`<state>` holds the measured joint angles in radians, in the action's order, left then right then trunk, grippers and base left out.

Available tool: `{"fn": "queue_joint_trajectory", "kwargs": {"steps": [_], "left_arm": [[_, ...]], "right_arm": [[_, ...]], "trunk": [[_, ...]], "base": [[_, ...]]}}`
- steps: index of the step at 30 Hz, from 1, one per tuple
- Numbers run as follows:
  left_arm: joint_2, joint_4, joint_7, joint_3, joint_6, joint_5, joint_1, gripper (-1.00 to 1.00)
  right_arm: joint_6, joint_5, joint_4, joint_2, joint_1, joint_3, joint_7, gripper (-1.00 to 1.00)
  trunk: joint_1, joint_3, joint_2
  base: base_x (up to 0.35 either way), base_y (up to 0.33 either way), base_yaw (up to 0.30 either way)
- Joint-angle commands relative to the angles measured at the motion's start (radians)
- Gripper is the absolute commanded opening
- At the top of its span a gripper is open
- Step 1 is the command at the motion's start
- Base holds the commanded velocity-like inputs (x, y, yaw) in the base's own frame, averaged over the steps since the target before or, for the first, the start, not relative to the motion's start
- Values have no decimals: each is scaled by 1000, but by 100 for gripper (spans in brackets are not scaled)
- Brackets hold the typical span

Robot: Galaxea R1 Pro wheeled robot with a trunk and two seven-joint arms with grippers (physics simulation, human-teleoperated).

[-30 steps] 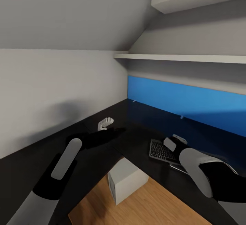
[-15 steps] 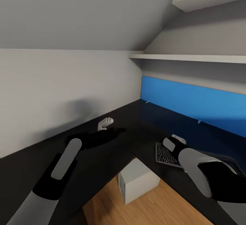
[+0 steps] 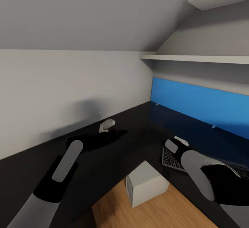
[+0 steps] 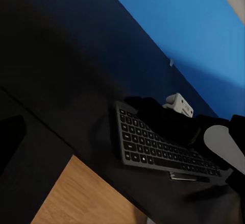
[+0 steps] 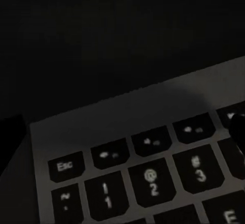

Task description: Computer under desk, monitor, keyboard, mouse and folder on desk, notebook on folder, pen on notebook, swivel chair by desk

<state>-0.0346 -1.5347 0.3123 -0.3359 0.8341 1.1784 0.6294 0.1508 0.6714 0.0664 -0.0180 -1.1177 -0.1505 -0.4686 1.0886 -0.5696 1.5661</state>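
Observation:
The black desk (image 3: 114, 153) runs in an L along the pale wall, with its blue back panel (image 3: 200, 105) at the right. On it lies the keyboard (image 3: 170, 158), partly under my right forearm; it also shows in the left wrist view (image 4: 153, 150). My right gripper (image 3: 177, 142) hovers just over the keyboard's far corner, and the right wrist view has the Esc-corner keys (image 5: 132, 178) very close. Its fingers (image 4: 178, 104) show too little to judge their gap. My left gripper (image 3: 106, 125) hangs open over the bare desktop near the wall. The grey computer (image 3: 146, 183) stands on the floor below the desk's inner corner.
Two white wall shelves (image 3: 197, 58) hang above the blue panel, under the sloped ceiling. Light wood floor (image 3: 155, 210) shows in the desk's inner angle. The pale wall (image 3: 69, 89) closes the left side right behind the desktop.
The whole picture has slid right, so the camera has turned left. Both arms hold the same pose in the view. More of the keyboard now sits under my right forearm.

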Motion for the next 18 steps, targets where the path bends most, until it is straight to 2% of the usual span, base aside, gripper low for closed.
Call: {"fn": "queue_joint_trajectory", "kwargs": {"steps": [1,5,10,11,13,14,18], "left_arm": [[-1,-1,10,-1,0,10,1,100],[-1,-1,10,-2,0,10,1,100],[0,0,9,-3,0,11,1,100],[0,1,9,-3,0,12,1,100],[2,3,8,-4,0,12,1,100],[2,3,8,-4,0,12,1,100],[2,5,8,-6,-1,12,1,100]], "right_arm": [[9,25,-44,0,1,37,-2,100],[7,25,-43,0,1,38,-2,100],[-3,22,-41,-1,1,37,-6,100],[-22,20,-42,0,1,37,-9,100],[-127,11,-43,6,2,35,-13,100],[-152,6,-43,8,2,34,-14,100],[-190,-27,-44,12,2,33,-13,100]], "trunk": [[0,-1,0],[0,-1,0],[0,2,0],[0,2,0],[0,2,0],[0,2,0],[0,2,0]], "base": [[0,0,6],[0,0,-26],[0,0,-159],[0,0,-93],[0,0,-36],[0,0,-16],[0,0,-6]]}}
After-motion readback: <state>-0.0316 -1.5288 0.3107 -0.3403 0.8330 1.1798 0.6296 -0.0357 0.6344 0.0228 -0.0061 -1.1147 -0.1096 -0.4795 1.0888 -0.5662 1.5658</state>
